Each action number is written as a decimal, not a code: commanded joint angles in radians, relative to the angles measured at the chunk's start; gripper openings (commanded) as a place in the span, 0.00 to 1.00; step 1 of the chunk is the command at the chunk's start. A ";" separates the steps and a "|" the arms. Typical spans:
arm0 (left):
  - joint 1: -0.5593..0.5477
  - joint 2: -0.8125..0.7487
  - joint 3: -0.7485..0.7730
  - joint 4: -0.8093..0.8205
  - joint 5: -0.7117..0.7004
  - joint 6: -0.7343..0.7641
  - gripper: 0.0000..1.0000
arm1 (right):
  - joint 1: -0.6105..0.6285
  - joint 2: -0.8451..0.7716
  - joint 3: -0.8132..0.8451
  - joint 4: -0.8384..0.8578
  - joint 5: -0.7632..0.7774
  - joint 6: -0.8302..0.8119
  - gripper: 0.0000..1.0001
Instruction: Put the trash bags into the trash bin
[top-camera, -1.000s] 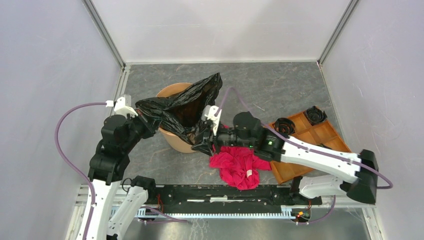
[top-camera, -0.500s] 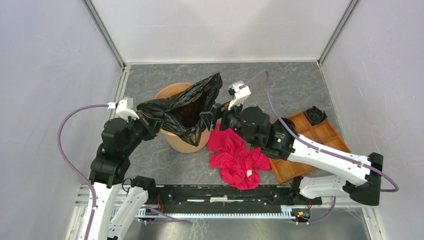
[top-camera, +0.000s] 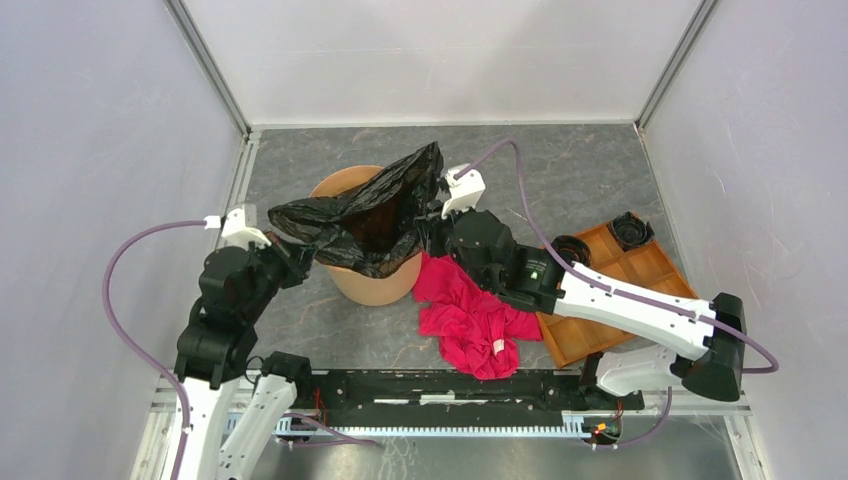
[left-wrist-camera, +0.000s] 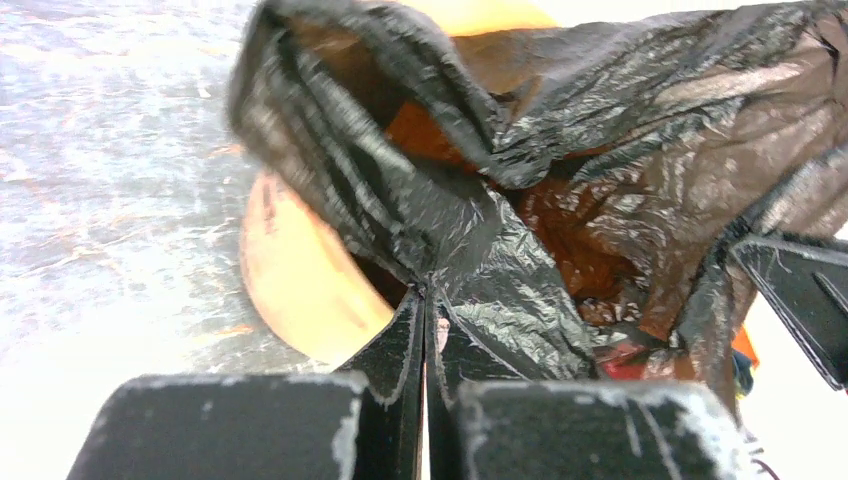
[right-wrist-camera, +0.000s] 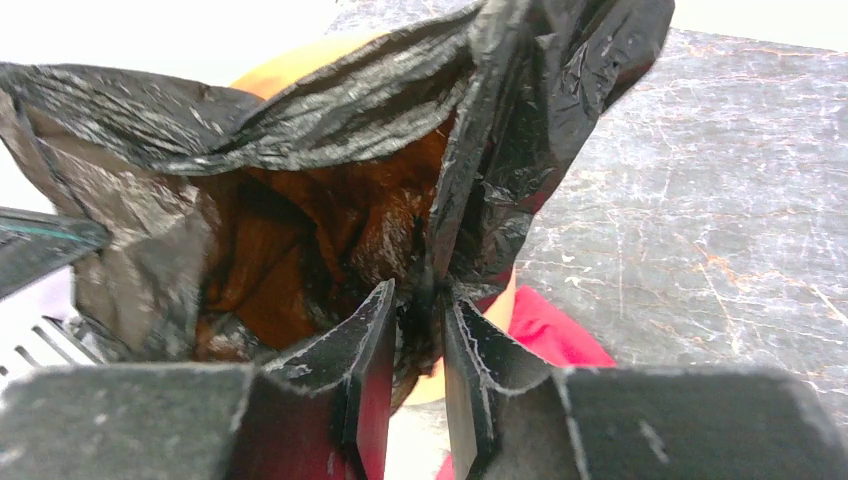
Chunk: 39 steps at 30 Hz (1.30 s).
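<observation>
We hold the trash bag (top-camera: 370, 215) at two points, and its open mouth is stretched between them in a line running left to right across the top of the trash bin (top-camera: 375, 285). The left hand (left-wrist-camera: 424, 300) is off the bin's left rim. Its fingers are pressed together on a gathered fold of the black film, with no gap showing in the wrist view. The right hand (right-wrist-camera: 418, 300) is at the bin's right rim, slightly farther back, and pinches a strand of the bag's edge between nearly closed fingers.

The bag's body sags into the bin, so the bin sits directly below and between our two hands. One corner of the film stands up above the far-right rim, and the far-left rim is bare. We judge that the next move depends on this layout: the mouth's long axis already spans the opening, so the hands need to go down and outward rather than sideways. Neither arm is clearly nearer, as each is at its own side of the rim.

A red cloth (top-camera: 475, 315) lies on the desk (top-camera: 560, 180) just beside the bin's near-right, under the right arm.
</observation>
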 joint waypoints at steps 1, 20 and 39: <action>0.003 -0.095 -0.027 -0.081 -0.151 -0.057 0.02 | 0.002 -0.062 -0.077 0.077 -0.040 -0.079 0.29; 0.003 -0.187 -0.076 -0.190 -0.099 -0.092 0.02 | 0.001 -0.179 -0.210 0.076 -0.248 -0.113 0.45; 0.003 0.103 -0.156 -0.002 -0.344 -0.234 0.02 | -0.100 -0.099 -0.413 0.438 -0.287 -0.246 0.01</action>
